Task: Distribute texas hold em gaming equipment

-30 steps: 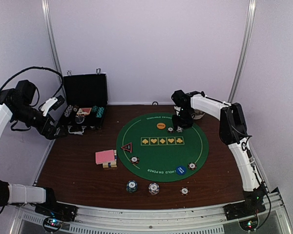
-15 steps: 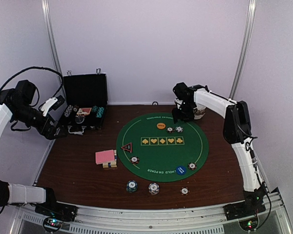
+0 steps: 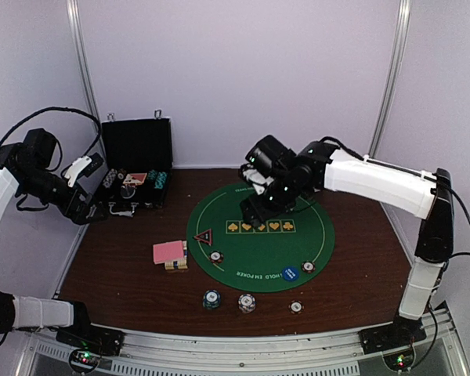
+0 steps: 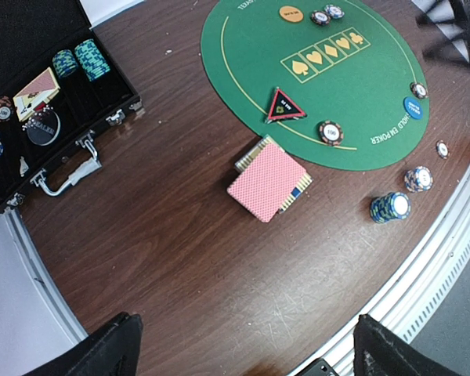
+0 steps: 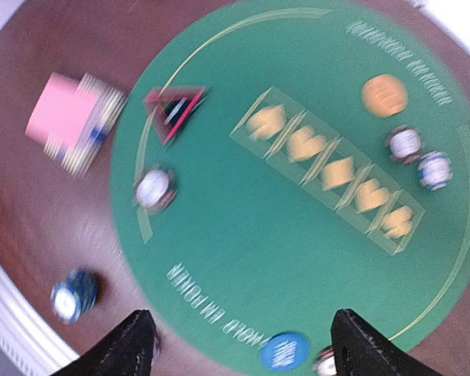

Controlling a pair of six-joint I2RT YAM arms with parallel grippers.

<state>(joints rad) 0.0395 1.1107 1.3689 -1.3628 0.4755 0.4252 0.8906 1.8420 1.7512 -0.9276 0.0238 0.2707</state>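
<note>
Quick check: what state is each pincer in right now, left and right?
Left pincer: open, holding nothing.
Right pincer: open, holding nothing.

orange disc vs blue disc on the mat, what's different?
The orange disc lies at the far edge of the green mat, the blue disc at its near edge. Two chips sit beside the orange disc, one chip beside the blue disc. Both are round, flat and on the mat.
</note>
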